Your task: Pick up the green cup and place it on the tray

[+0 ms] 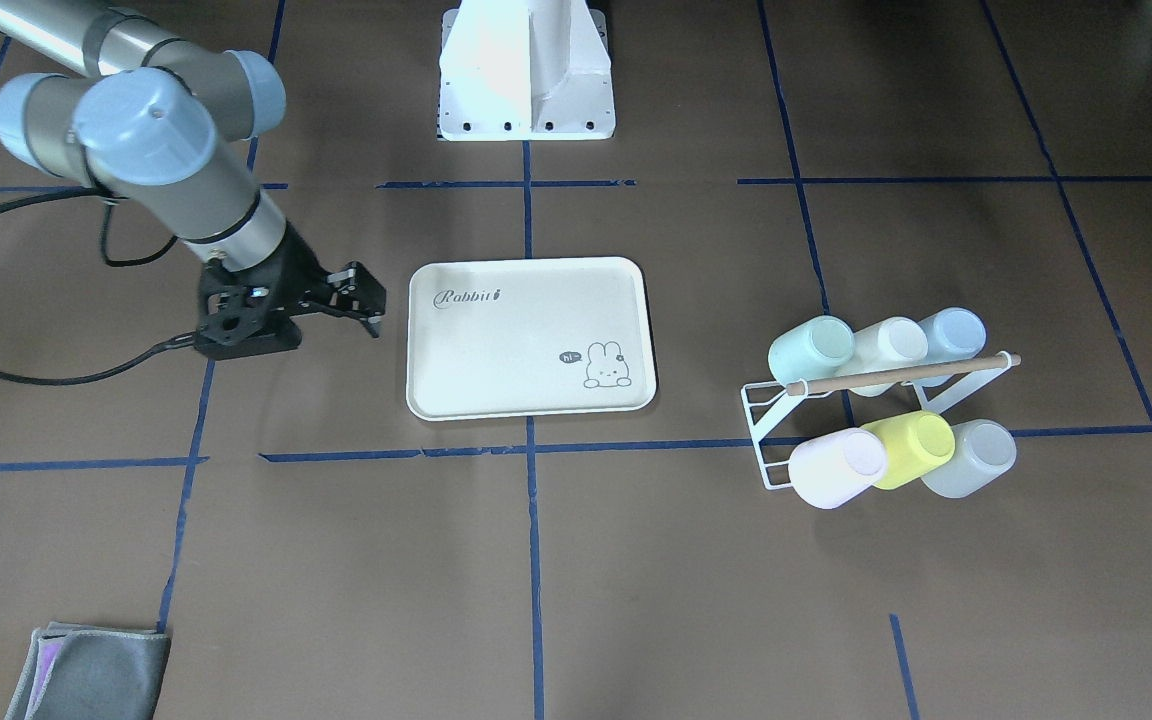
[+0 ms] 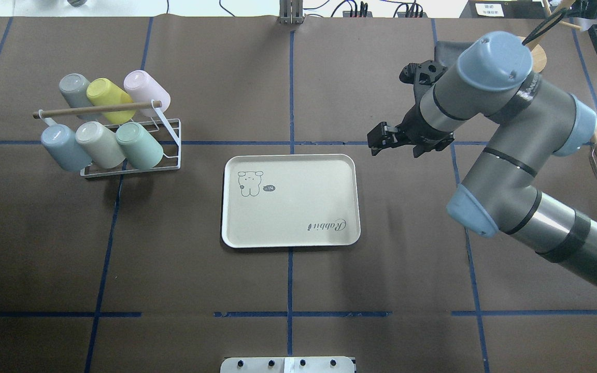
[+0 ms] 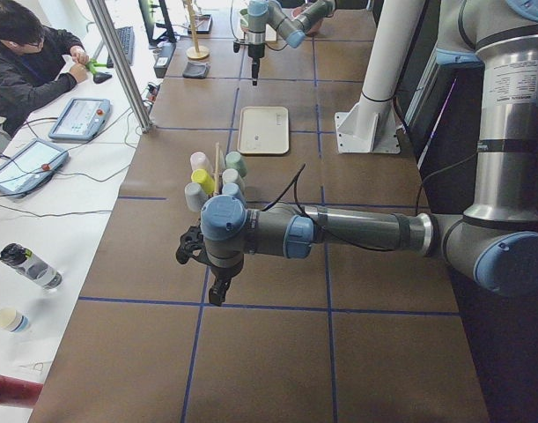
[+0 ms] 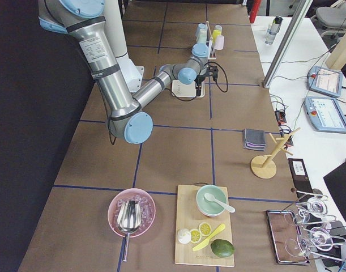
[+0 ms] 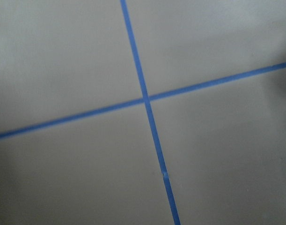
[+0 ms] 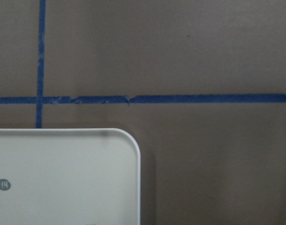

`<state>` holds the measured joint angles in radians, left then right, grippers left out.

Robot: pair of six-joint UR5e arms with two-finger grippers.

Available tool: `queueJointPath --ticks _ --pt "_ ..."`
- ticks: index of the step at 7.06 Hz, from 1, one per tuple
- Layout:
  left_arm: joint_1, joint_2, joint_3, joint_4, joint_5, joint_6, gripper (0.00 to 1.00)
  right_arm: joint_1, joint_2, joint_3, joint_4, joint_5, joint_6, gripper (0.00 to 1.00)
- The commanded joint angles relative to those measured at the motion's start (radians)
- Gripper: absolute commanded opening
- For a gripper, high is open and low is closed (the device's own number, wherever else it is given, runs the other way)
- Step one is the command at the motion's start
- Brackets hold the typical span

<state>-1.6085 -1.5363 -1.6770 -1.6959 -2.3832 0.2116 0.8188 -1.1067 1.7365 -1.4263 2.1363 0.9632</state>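
**Two-arm station with cup rack and tray.** The green cup (image 2: 139, 145) sits on a white wire rack (image 2: 180, 145) at the left of the brown table (image 2: 381, 248). It is tilted, with its base uppermost. It is the right-hand cup of the near row and the one closest to the tray (image 2: 290, 207). Just beside it stands a cream cup (image 2: 96, 144), and further left a pale blue cup (image 2: 60, 147). The far row holds, from left to right, a grey cup (image 2: 74, 88), a yellow cup (image 2: 108, 93) and a pink cup (image 2: 144, 85). A wooden dowel (image 2: 96, 109) runs left to right above the gap between the two rows.

The tray lies flat at the centre of the table, to the right of the rack and well apart from it. The green cup is not yet on it.

The right gripper (image 2: 376, 140) hangs over the table just beyond the tray's far right corner, clear of the tray. Its fingers stand apart and hold nothing. Its wrist view shows that rounded corner and a crossing of blue tape (image 6: 40, 99).

The left gripper (image 3: 214, 295) appears only in the side view from the table's left end. It points down over the table well to the left of the rack. Whether its fingers are apart or together cannot be told. A person (image 3: 26, 53) sits at a side desk beyond the table's far edge.
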Motion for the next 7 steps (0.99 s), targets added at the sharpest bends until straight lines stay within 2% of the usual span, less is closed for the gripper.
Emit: queueJointPath --ticks 1,2,4,6,7 --pt "0.025 -0.062 0.014 -0.045 -0.005 -0.073 1.00 0.130 -0.008 0.001 -0.164 0.017 -0.304 1.00" --pt "0.025 -0.062 0.007 -0.059 -0.005 -0.148 1.00 0.188 -0.042 0.015 -0.207 0.019 -0.430 1.00" --pt "0.030 -0.062 0.005 -0.149 -0.005 -0.146 1.00 0.333 -0.102 0.023 -0.311 0.077 -0.724 1.00" --pt "0.100 -0.058 0.003 -0.379 -0.004 -0.251 1.00 0.460 -0.206 0.024 -0.315 0.119 -0.942 1.00" --pt "0.163 -0.061 0.002 -0.498 0.007 -0.423 1.00 0.506 -0.252 0.024 -0.315 0.119 -1.028 1.00"
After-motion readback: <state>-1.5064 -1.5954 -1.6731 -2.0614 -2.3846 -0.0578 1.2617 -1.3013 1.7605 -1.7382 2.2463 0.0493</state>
